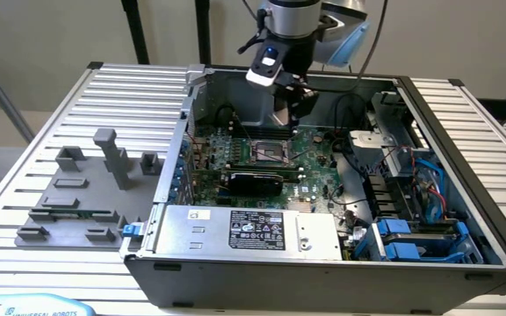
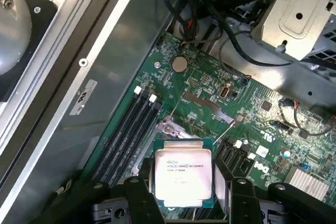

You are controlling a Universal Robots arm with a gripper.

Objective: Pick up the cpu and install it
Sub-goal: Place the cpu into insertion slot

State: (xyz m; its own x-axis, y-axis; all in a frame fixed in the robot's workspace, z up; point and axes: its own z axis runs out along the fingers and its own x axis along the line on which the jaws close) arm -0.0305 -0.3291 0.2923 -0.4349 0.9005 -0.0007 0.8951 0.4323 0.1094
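The cpu (image 2: 184, 177) is held clamped in the gripper (image 1: 290, 113) above the motherboard (image 2: 262, 129), not yet seated in the CPU socket (image 1: 269, 151), whose pins could be bent if the chip is lowered tilted or misaligned.

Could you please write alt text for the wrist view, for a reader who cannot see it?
The hand holds the cpu, silvery top facing the camera, between its two black fingers above a green motherboard. Black memory slots lie on the board nearby.
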